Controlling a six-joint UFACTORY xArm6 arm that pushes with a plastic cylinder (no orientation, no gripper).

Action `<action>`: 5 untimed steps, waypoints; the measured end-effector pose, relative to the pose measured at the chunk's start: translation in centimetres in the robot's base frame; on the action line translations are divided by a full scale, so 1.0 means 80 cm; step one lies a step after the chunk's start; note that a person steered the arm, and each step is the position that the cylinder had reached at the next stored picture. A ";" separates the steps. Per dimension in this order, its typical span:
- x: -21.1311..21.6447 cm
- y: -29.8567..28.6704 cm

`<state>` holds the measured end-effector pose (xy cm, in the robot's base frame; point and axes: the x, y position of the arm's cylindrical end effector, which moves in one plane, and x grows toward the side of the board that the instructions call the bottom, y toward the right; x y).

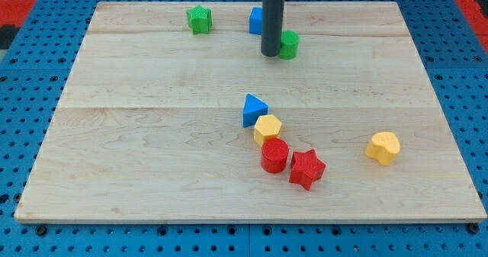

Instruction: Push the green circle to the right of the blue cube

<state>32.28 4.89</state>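
Note:
The green circle sits near the view's top, just right of my rod. The blue cube is up-left of it, partly hidden behind the rod. My tip rests on the board, touching or almost touching the green circle's left side and just below the blue cube.
A green star lies at the top left. In the middle are a blue triangle, a yellow hexagon, a red cylinder and a red star. A yellow heart lies at the right. The wooden board rests on a blue pegboard.

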 end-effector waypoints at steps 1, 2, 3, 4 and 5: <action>0.000 0.026; 0.000 0.058; -0.007 0.085; -0.015 0.116; -0.029 0.141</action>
